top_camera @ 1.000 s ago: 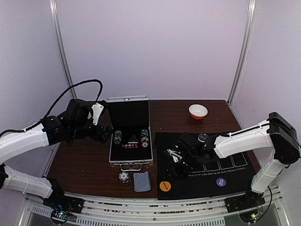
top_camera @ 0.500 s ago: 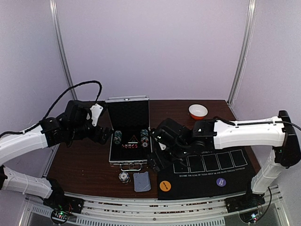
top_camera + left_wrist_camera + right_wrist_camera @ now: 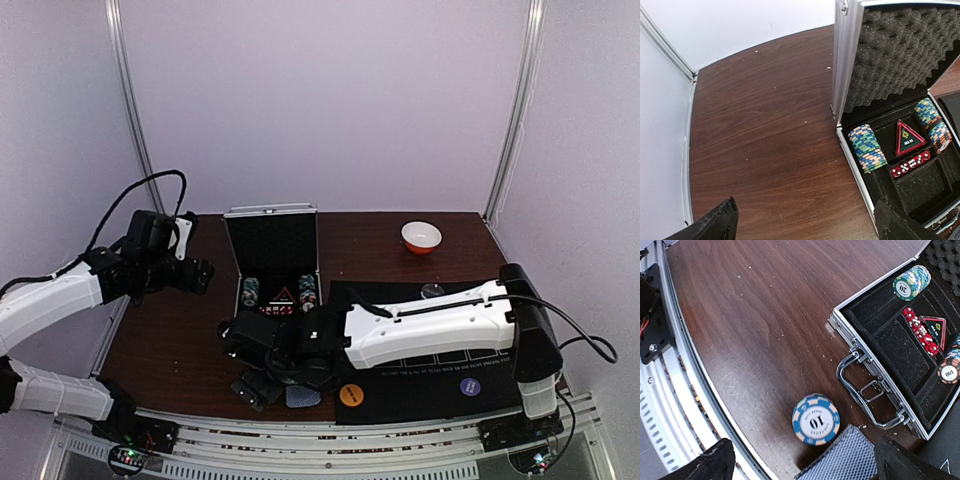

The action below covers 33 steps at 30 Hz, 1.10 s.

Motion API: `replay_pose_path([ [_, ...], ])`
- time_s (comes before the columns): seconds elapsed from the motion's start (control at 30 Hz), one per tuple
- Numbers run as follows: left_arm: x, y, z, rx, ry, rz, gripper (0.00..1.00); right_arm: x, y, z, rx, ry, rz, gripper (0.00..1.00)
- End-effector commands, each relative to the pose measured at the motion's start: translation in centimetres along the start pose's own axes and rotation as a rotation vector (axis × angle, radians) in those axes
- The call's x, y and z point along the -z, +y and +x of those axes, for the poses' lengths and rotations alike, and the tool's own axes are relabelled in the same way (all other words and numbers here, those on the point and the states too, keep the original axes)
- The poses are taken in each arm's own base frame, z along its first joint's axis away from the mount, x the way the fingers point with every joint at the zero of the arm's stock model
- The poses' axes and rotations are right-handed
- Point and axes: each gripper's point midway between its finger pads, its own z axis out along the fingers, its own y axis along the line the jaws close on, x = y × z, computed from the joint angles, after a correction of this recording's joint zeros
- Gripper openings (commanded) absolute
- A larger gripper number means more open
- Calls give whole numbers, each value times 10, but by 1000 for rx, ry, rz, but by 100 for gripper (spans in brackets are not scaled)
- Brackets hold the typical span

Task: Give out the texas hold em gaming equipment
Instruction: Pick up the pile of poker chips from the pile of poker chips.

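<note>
A short stack of blue-and-cream poker chips (image 3: 815, 419), marked 10, stands on the wood in front of the case. The grey-blue-backed playing cards (image 3: 840, 461) lie just right of it. My right gripper (image 3: 805, 460) hangs open above both, holding nothing. From above, the right gripper (image 3: 255, 386) covers the stack, and only a corner of the cards (image 3: 301, 398) shows. My left gripper (image 3: 805, 222) is open over bare wood, left of the case. Chip rolls (image 3: 867, 148) lie in the case. An orange disc (image 3: 350, 394) and a purple disc (image 3: 469, 385) sit on the black mat (image 3: 420, 385).
The silver case (image 3: 278, 262) stands open at mid table, with red dice (image 3: 910, 164) and a triangular marker (image 3: 910, 137) inside; its handle (image 3: 867, 390) points toward the front. A white-and-orange bowl (image 3: 421, 236) sits far right. The metal rail (image 3: 670, 390) runs along the table's near edge.
My right arm has swung left from the mat, past the case front, to hover over the chip stack and cards. My left gripper has drawn back left, away from the case.
</note>
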Motion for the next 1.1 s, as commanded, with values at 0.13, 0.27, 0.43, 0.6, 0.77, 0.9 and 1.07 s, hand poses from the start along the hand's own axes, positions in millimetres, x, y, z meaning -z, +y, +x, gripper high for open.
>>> replay_pose_path([
  [0.13, 1, -6, -5, 31, -35, 45, 98, -25, -8, 1, 21, 50, 46, 100],
  [0.27, 4, -8, -7, 30, -50, 60, 98, -37, -14, 7, -4, 84, 39, 100],
  [0.43, 3, -11, -6, 27, -48, 77, 98, -46, -10, 13, 6, 107, 20, 96],
  [0.6, 3, -13, -7, 24, -50, 91, 98, -57, -11, 20, 7, 131, 19, 86],
  [0.77, 4, -14, -7, 22, -52, 96, 98, -63, -11, 22, 12, 145, 27, 74],
  [0.9, 4, -14, -7, 22, -54, 96, 98, -64, -10, 23, 12, 147, 27, 64],
  [1.07, 4, -15, -7, 21, -55, 99, 98, -62, -13, 18, 4, 132, 34, 55],
])
